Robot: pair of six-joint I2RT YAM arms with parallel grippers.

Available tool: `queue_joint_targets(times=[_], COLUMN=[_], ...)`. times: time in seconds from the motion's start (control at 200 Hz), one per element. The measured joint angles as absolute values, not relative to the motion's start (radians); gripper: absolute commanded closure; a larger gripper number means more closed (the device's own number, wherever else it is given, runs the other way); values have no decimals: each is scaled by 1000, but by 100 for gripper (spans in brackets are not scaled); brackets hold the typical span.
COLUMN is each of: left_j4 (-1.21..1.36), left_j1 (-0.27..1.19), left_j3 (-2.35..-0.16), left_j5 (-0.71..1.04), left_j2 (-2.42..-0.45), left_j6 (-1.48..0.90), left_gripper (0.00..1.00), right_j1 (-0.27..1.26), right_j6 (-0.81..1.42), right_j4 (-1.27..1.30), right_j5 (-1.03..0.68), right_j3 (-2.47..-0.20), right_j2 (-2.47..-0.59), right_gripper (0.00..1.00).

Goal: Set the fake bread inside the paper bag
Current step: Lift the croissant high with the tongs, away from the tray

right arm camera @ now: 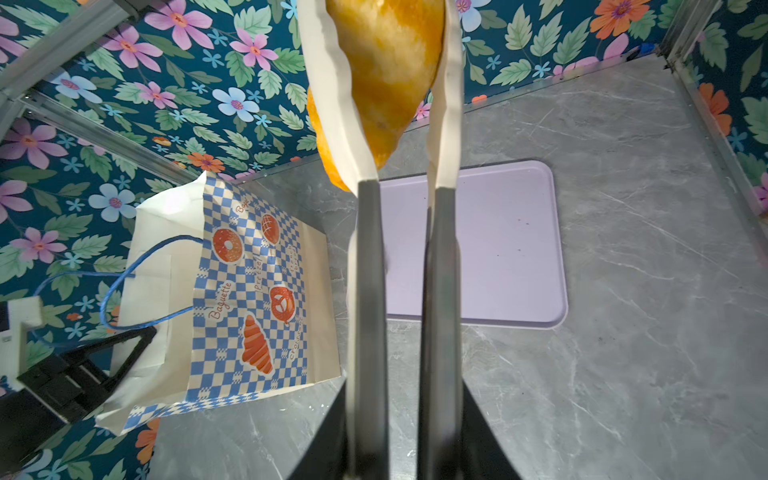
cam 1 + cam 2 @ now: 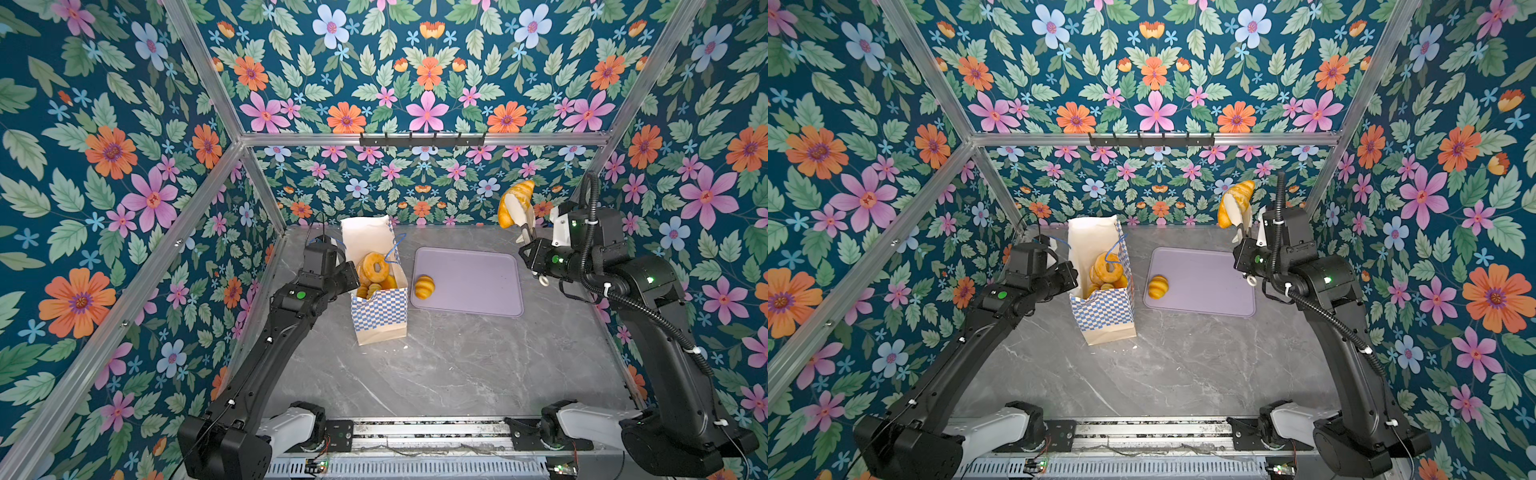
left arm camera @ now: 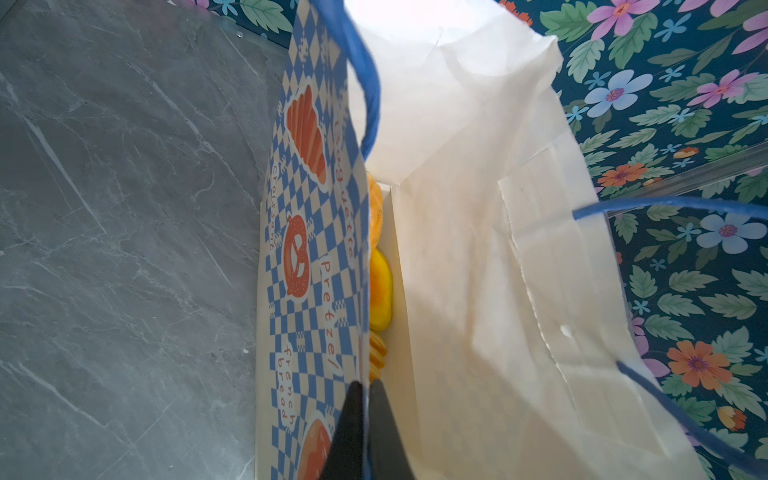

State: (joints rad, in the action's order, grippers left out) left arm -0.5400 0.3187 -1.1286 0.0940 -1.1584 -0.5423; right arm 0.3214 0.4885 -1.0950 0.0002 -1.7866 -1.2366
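Note:
My right gripper (image 2: 519, 208) is raised high at the back right, above the far edge of the tray, and is shut on a golden croissant (image 2: 520, 189) held between its cream pads (image 1: 332, 83). The paper bag (image 2: 380, 307) stands open left of centre. Inside it lie a ring (image 2: 374, 266) and other fake bread (image 3: 380, 291). My left gripper (image 3: 365, 388) is shut on the bag's checkered wall at the rim. A small ridged bun (image 2: 424, 286) sits on the tray's left edge, next to the bag.
A flat lilac tray (image 2: 473, 282) lies right of the bag, bare except for the bun. The grey marble table (image 2: 457, 365) is ringed by floral walls and aluminium posts. A blue cord handle (image 3: 665, 205) hangs across the bag's mouth.

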Motion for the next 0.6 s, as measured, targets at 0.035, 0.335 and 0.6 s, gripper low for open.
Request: queue_joint_targets(times=[0.035,0.335,0.6], left_j4=[-540,-540,-544], left_j1=[319,319,319], left_j3=[-1129,-1129,-1129], left_j5=[94,94,94], left_j2=[-1158,-1158,-1153], left_j6=[-542,-543,-549], left_gripper=[96,96,96], right_j1=[321,324,351], right_j6=[495,522,551], right_j4=[-1093,-1061,-1031], right_j5=[-11,-91,-149], right_j3=[-1786,-1753,-1732], right_j2=[-1235,-1216,-1214], right_gripper=[72,73,73])
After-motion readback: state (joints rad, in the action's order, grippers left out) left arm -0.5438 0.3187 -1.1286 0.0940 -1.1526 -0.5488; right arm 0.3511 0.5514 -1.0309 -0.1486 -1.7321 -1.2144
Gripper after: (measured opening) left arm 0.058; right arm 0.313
